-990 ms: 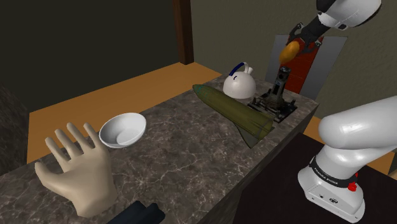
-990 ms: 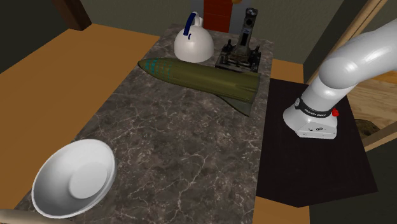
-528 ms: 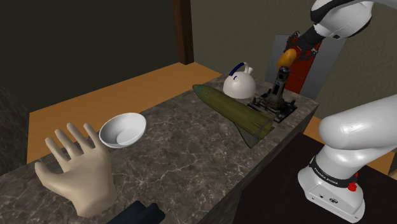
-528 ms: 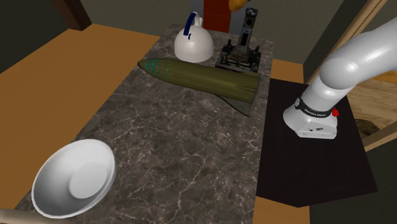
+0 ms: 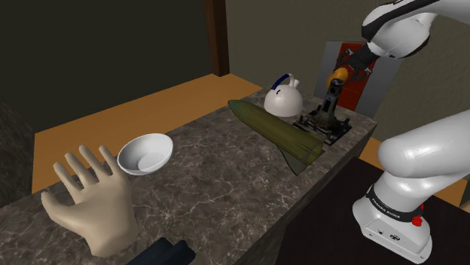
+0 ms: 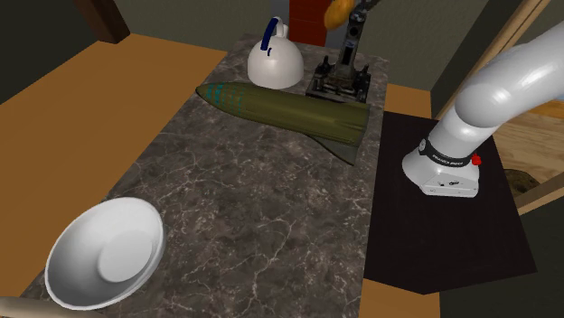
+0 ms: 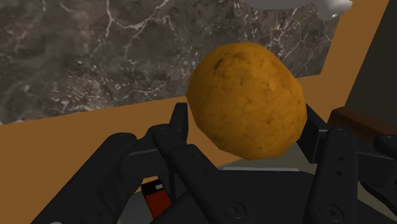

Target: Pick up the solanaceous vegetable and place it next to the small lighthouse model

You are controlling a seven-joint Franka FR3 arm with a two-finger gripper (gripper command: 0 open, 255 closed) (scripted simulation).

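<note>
A round orange-brown potato sits clasped between my black fingers. My gripper is shut on the potato and hangs just above the top of the dark lighthouse model. The model is a slim tower on a dark base at the far end of the marble counter. From the second exterior view the potato shows at the upper edge, directly over the lighthouse model. My gripper points down at the counter's end.
A white kettle with a blue handle stands beside the lighthouse. An olive-green rocket lies across the counter in front of both. Nearer are a white bowl, a beige hand model and a black object. A red panel stands behind.
My gripper has come down with the potato toward the top of the lighthouse model, and it has entered the second exterior view from above. Nothing on the counter moved.
</note>
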